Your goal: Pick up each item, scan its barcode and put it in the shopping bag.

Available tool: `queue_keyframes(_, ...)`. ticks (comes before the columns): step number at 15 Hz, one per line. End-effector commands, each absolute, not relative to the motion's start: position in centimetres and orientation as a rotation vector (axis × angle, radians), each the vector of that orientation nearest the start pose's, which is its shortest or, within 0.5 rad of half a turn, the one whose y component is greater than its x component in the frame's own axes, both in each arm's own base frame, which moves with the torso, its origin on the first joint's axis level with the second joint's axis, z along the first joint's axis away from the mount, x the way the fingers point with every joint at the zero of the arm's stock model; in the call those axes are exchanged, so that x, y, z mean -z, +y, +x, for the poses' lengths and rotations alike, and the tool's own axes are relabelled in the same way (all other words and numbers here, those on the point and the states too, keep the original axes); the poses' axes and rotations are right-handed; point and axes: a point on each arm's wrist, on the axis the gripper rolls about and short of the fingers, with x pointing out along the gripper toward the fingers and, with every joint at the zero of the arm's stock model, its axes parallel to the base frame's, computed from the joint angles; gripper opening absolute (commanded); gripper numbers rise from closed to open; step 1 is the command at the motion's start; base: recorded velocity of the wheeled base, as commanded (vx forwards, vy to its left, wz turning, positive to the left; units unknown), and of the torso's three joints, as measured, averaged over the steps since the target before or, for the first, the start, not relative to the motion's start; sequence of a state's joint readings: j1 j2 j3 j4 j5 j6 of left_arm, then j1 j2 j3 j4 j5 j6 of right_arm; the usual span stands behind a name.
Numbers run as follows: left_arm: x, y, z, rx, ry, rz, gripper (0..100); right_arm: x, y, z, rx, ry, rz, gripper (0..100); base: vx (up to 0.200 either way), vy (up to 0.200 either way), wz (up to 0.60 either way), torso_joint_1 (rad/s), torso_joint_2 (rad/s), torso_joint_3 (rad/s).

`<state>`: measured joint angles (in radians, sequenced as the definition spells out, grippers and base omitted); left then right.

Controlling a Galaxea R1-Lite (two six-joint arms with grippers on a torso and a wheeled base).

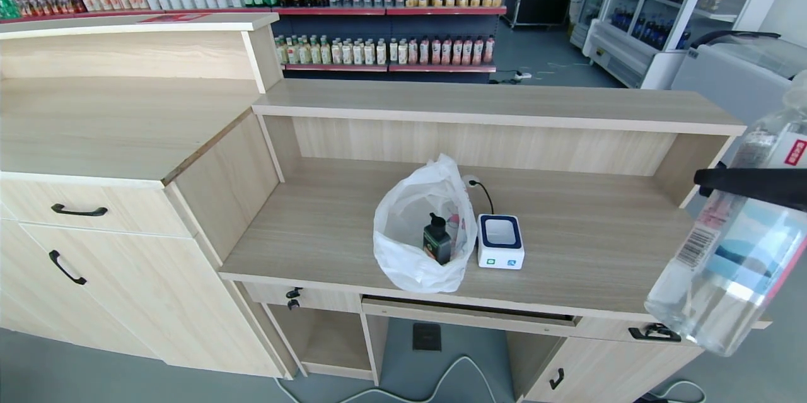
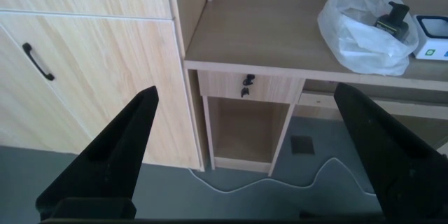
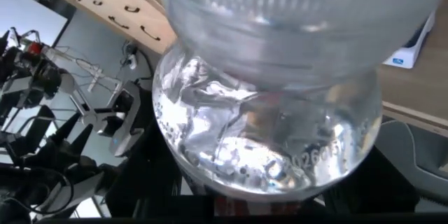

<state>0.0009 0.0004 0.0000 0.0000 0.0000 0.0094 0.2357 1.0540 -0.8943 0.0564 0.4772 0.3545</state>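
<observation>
In the head view a white bag [image 1: 421,236] stands open-mouthed on the lower top of the desk [image 1: 586,233]. A dark bottle [image 1: 436,240] with a pump cap stands upright inside it. A white scanner [image 1: 500,241] with a blue-framed window sits just beside the bag, on the robot's right, and a black cable [image 1: 485,192] runs from behind it toward the back panel. At the right edge of this view the right pincer [image 1: 753,185] is clamped across a clear water bottle [image 1: 734,264]. The bottle is held tilted in the air off the desk's right end, base low and cap end high. Its barcode faces the camera, and it is well apart from the scanner. Shelves [image 1: 378,11] of drinks line the wall behind.

In the left wrist view the left pincer [image 2: 245,154] is spread wide with nothing between its fingers. It is raised, in front of the cabinet doors and the desk's open bay, over the grey floor. The bag, dark bottle and scanner sit farther off on the desk.

In the right wrist view the water bottle's ribbed cap end looms close, with liquid glinting inside. A corner of the scanner and the desk edge lie beyond it
</observation>
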Motion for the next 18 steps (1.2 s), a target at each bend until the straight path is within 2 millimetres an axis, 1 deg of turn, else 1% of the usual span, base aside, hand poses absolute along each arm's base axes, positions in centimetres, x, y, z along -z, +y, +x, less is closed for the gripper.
queue_keyframes(1,-7.5,0.0,-2.3,-0.003,0.000,0.009,100,-27.9,4.4,12.3,-0.690,0.362,0.359,0,0.000,0.000,0.00,0.000,0.00,0.000)
queue_keyframes(5,-7.5,0.0,-2.3,-0.002,0.000,0.009,100,-28.2,4.3,11.6,-0.702,0.342,0.361,0,0.000,0.000,0.00,0.000,0.00,0.000)
queue_keyframes(7,-7.5,0.0,-2.3,-0.002,0.000,0.009,100,-28.3,4.3,11.6,-0.708,0.337,0.358,0,0.000,0.000,0.00,0.000,0.00,0.000)
queue_keyframes(11,-7.5,0.0,-2.3,-0.003,0.000,0.009,100,-27.9,5.3,11.1,-0.795,0.360,0.331,0,0.000,0.000,0.00,0.000,0.00,0.000)
queue_keyframes(14,-7.5,0.0,-2.3,-0.002,0.000,0.009,100,-27.8,5.7,11.2,-0.825,0.367,0.322,0,0.000,0.000,0.00,0.000,0.00,0.000)
queue_keyframes(18,-7.5,0.0,-2.3,-0.003,0.000,0.009,100,-28.2,5.7,10.8,-0.844,0.335,0.322,0,0.000,0.000,0.00,0.000,0.00,0.000)
